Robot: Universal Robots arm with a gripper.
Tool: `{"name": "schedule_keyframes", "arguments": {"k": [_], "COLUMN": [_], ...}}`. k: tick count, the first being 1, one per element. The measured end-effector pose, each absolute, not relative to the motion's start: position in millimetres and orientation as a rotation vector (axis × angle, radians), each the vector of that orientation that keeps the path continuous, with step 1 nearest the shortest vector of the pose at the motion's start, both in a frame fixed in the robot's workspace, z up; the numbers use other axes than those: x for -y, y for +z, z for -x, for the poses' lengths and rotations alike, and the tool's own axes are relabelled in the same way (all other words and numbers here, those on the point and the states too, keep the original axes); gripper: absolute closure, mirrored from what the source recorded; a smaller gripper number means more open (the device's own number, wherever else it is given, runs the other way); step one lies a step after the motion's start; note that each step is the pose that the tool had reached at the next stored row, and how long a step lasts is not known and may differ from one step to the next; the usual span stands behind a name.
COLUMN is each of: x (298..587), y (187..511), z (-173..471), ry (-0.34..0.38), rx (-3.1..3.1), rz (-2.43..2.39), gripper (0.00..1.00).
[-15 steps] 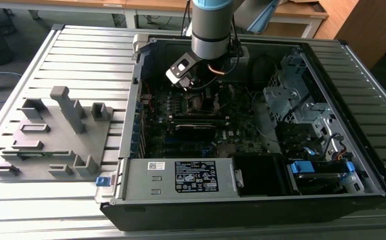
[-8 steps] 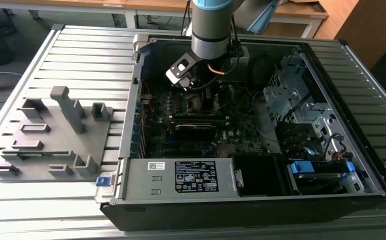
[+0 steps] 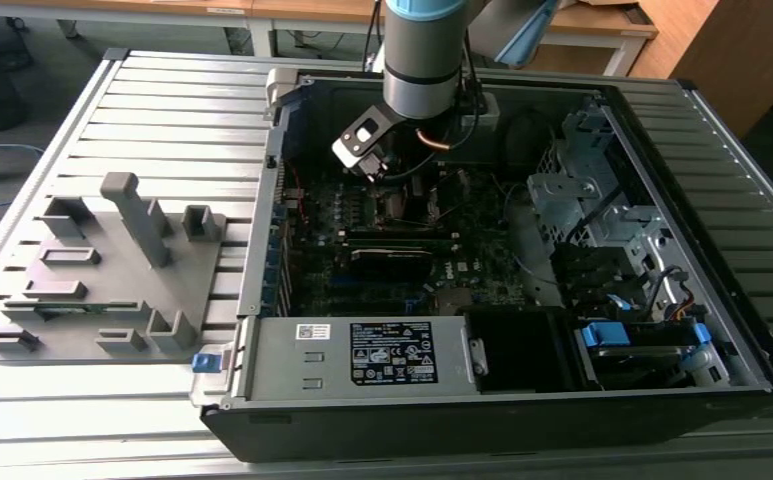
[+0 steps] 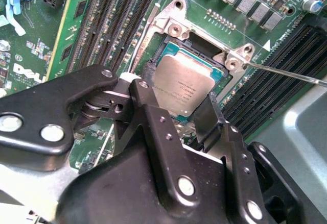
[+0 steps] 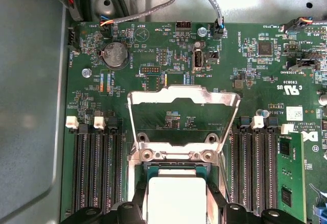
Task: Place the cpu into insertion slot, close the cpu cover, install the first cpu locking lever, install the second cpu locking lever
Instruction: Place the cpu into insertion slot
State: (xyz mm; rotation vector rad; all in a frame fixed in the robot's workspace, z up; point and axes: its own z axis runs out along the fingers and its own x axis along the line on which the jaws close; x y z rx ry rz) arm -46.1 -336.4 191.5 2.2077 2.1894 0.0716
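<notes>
Cpu (image 4: 184,81): flat square, dull brushed-silver top with faint print. It lies in or just over the insertion slot (image 4: 191,45); cannot tell if it is fully seated. Jaws are clamped on it, black fingers (image 4: 149,76) pressing two opposite edges in both wrist views.

Exterior view, its left to its right:
- Grey moulded parts fixture (image 3: 106,270) with posts and pockets, sitting on the slatted metal worktop (image 3: 159,100).
- Open tower case (image 3: 493,420) in black and grey sheet metal, green motherboard (image 3: 359,270) on its floor.
- Arm (image 3: 420,70) reaching straight down into the case over the socket.
- Bare-metal drive cage (image 3: 600,210).

First wrist view: cpu cover (image 5: 148,97) stands hinged up. It is a thin, bright stamped frame with the centre cut out, and the board shows through it. Long black memory slots (image 5: 97,173) flank the socket on both sides.

Second wrist view: thin steel locking lever (image 4: 286,74), a springy-looking wire rod, runs off from a socket corner. It is not latched, as far as I can tell.

Judgement: step one, placement, is in hand; the cover and both levers are undone. The chip needs to sit level and square to the rim, with no sliding, before the grip lets go. The contacts beneath are likely delicate.
</notes>
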Motion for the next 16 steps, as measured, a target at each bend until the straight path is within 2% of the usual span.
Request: {"name": "schedule_keyframes", "arguments": {"k": [16], "x": [336.4], "y": [189.5], "z": [46.1], "ry": [0.072], "rx": [-2.189], "rz": [-2.208], "gripper": [0.46]}}
